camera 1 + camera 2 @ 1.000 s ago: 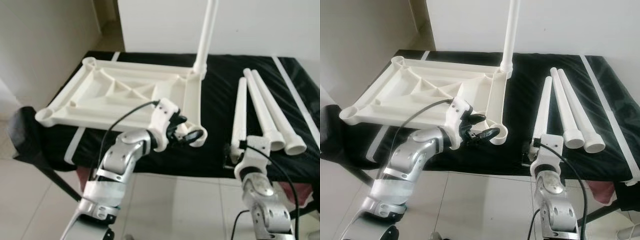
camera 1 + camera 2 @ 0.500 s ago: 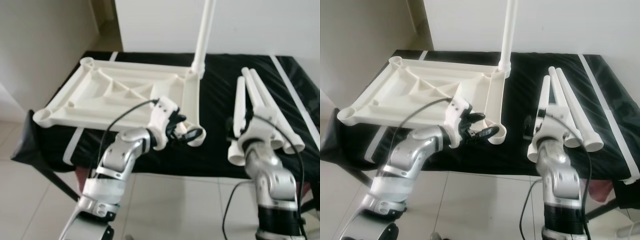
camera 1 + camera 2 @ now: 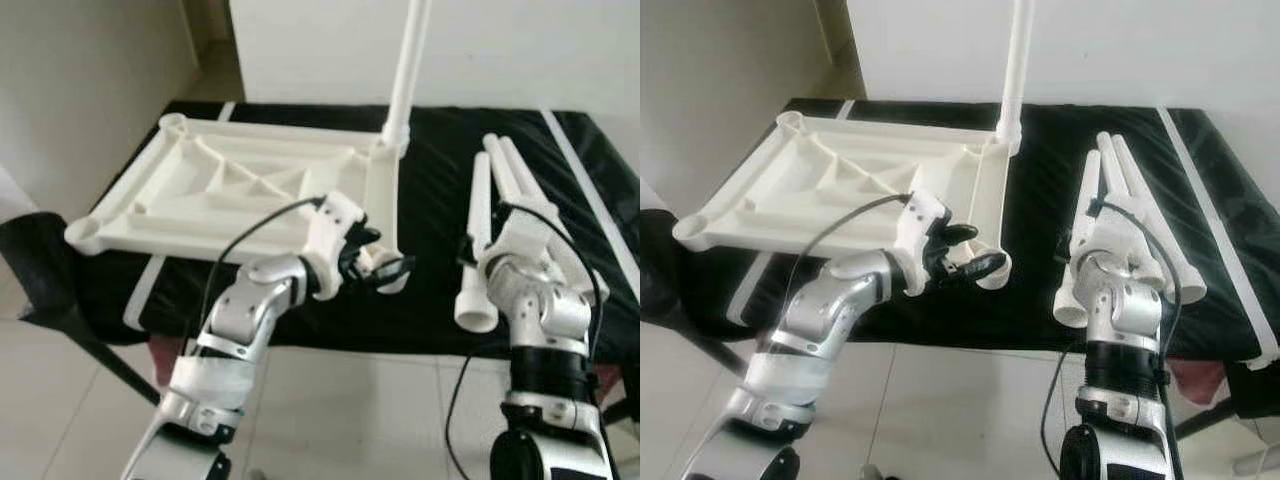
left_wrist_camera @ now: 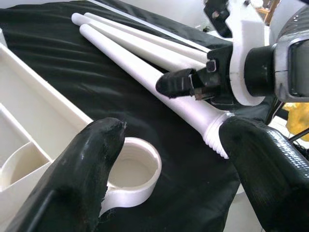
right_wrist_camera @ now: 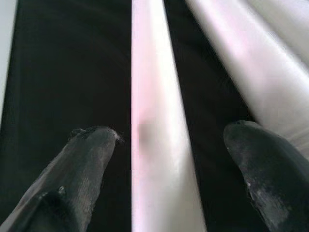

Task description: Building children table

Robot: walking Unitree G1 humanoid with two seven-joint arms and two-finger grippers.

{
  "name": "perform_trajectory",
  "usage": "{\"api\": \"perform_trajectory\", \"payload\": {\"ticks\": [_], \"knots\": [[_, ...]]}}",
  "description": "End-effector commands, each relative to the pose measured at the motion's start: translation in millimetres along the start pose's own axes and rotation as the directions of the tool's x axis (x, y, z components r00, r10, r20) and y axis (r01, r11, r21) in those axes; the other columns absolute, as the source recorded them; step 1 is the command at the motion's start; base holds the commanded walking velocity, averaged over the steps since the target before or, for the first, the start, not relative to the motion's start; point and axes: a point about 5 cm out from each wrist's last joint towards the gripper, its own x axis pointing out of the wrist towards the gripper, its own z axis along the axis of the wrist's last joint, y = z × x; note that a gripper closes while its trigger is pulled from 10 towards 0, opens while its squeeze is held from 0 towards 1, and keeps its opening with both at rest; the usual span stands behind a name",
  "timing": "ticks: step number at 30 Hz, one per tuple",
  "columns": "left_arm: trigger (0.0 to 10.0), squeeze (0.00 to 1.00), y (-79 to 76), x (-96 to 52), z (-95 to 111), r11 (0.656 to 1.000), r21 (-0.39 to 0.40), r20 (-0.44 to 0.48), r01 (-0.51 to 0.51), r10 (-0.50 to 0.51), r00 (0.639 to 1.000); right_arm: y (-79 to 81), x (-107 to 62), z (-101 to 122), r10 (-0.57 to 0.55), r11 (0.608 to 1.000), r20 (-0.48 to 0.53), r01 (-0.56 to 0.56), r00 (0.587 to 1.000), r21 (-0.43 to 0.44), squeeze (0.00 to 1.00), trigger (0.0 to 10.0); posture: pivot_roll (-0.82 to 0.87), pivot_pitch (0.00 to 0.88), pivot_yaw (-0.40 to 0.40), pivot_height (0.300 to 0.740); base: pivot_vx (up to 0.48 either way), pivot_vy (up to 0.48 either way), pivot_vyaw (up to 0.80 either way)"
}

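The white tabletop (image 3: 250, 185) lies upside down on the black-covered surface, with one white leg (image 3: 408, 60) standing upright in its far right corner. My left gripper (image 3: 375, 258) is open at the near right corner, its fingers on either side of the empty round socket (image 4: 133, 166). Three loose white legs lie to the right. My right gripper (image 5: 171, 133) is open and straddles the leftmost loose leg (image 3: 479, 215), one finger on each side without closing on it. The right arm hides parts of the other two legs (image 3: 1130, 170).
The black-covered work surface (image 3: 430, 200) ends close in front of me, with tiled floor (image 3: 330, 400) below. A white wall (image 3: 520, 50) stands behind it. A white strip (image 3: 590, 190) runs along the surface's right side.
My right arm has moved a little forward from near the front edge, so its open fingers now sit over the leftmost loose leg. The left gripper has stayed at the corner socket.
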Motion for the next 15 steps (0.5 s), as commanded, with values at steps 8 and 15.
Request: {"api": "perform_trajectory", "payload": {"ticks": [8, 15], "knots": [[10.0, 0.00, -1.3, 0.1, -2.6, 1.000, -0.008, 0.004, -0.027, 0.027, 1.000, 12.0, 17.5, -16.0, 0.034, 0.999, -0.167, -0.038, 0.985, -0.023, 0.00, 10.0, -0.01, 0.020, 0.003, 0.740, 0.000, 0.000, 0.00], [10.0, 0.00, -2.6, 0.8, -3.6, 1.000, -0.009, 0.003, -0.022, 0.023, 1.000, 11.1, 25.7, -20.6, 0.029, 0.999, -0.244, -0.034, 0.969, -0.016, 0.00, 10.0, -0.01, 0.007, 0.004, 0.740, 0.000, 0.000, 0.00]]}}
